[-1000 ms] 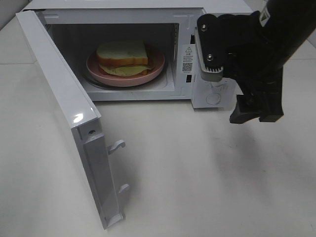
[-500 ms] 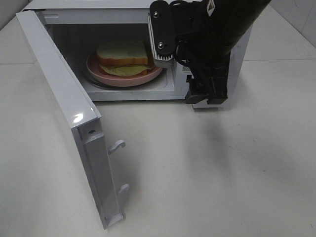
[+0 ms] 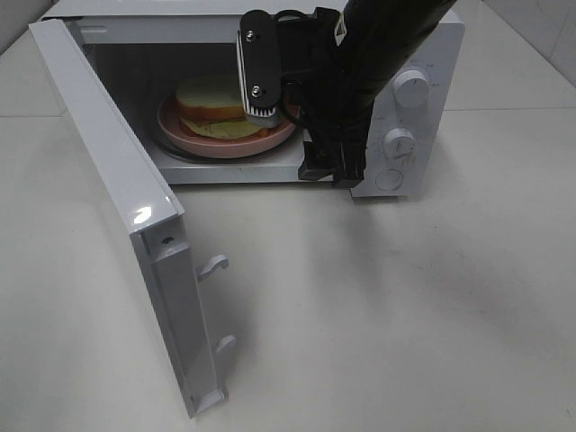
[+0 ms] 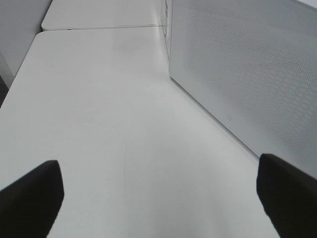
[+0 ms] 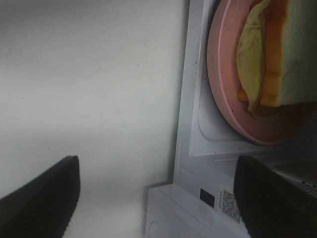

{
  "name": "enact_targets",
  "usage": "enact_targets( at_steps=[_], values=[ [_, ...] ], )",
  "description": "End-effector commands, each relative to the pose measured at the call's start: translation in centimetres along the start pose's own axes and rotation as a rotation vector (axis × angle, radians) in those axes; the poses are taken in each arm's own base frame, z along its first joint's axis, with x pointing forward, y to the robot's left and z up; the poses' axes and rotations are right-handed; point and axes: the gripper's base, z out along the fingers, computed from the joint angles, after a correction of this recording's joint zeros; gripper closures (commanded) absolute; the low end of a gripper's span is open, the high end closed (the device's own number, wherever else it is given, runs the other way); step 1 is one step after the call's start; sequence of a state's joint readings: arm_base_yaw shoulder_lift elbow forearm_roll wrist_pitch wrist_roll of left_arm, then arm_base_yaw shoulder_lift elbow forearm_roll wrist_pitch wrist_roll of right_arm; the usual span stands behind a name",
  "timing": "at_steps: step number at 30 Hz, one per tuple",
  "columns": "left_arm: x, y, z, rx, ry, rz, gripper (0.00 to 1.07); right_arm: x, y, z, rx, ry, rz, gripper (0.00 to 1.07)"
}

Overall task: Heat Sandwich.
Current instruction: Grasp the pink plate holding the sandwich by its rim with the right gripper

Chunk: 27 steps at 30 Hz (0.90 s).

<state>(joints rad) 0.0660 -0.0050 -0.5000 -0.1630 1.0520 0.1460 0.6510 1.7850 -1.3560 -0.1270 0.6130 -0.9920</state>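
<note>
One pincer (image 3: 290, 142), the right, spread wide, hovers just before the sandwich (image 3: 220, 101).

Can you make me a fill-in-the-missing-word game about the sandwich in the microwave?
The thick white-bread sandwich sits on a round ____ plate.
The plate is inside the white microwave, whose door stands ____.
The black right claw, jaws apart, holds ____.
Missing words: pink, open, nothing.

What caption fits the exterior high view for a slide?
Open right gripper at the mouth of the open microwave; sandwich on pink plate inside.
</note>
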Motion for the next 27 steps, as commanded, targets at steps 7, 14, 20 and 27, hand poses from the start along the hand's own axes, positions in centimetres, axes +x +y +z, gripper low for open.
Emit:
enact_targets(
  at_steps=[7, 14, 20, 27],
  values=[
    [0.1, 0.0, -0.3, -0.007, -0.037, 0.000, 0.03, -0.9, -0.9, 2.5, 0.016, -0.020, 0.028, 0.25],
    [0.1, 0.0, -0.3, -0.007, -0.037, 0.000, 0.03, -1.3, -1.2, 5.5, -0.019, 0.001, 0.029, 0.17],
    [0.1, 0.0, -0.3, -0.007, -0.037, 0.000, 0.03, -2.0, -2.1, 7.1, -0.010, -0.001, 0.027, 0.17],
    [0.1, 0.0, -0.3, -0.007, -0.037, 0.000, 0.03, -2.7, -3.2, 9.4, -0.004, -0.003, 0.026, 0.17]
  ],
)
